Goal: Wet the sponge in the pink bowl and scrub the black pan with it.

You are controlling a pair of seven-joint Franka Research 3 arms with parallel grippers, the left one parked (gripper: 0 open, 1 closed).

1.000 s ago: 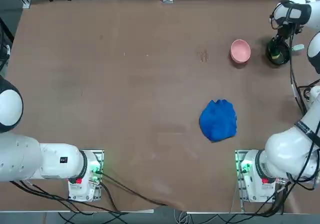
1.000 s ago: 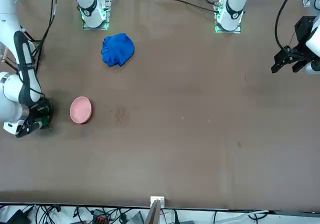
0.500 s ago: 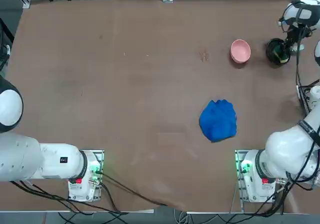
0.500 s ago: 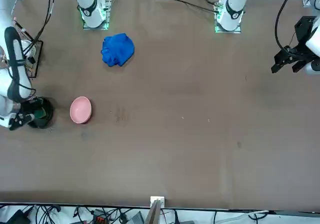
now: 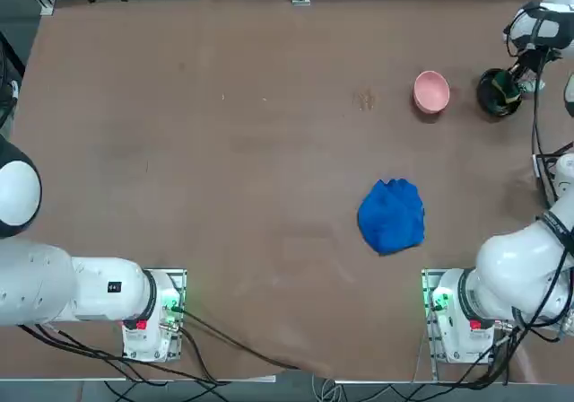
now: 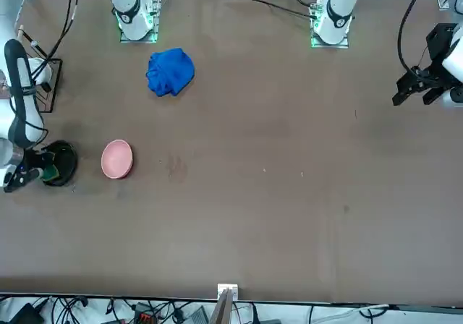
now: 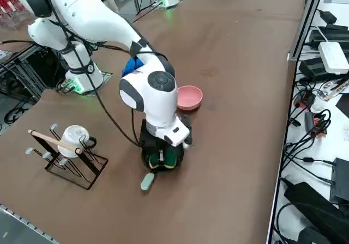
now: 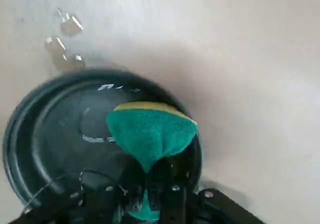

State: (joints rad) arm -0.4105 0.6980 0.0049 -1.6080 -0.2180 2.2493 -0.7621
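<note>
The black pan [image 5: 493,94] sits near the table's right edge, with its pale grey handle [image 7: 147,181] pointing outward. My right gripper [image 8: 150,181] hangs over the pan's inside, shut on the green sponge [image 8: 151,130] with the yellow layer. The sponge's free end presses on the wet pan floor [image 8: 55,134] close to the rim. From the right side, the gripper [image 7: 162,150] holds the sponge [image 7: 163,157] low in the pan [image 7: 147,158]. The pink bowl [image 5: 431,91] stands just beside the pan, toward the table's middle, and is also seen in the right side view [image 7: 189,97].
A crumpled blue cloth [image 5: 392,215] lies nearer my base. A wire rack with a white mug [image 7: 68,146] stands by the right edge, close to the pan. Water drops [image 8: 62,39] lie on the table beyond the pan. The table's far and right edges are close.
My right arm has swung toward the table's right edge, uncovering more of the pan. The sponge has slid across the pan with it and stays gripped.
</note>
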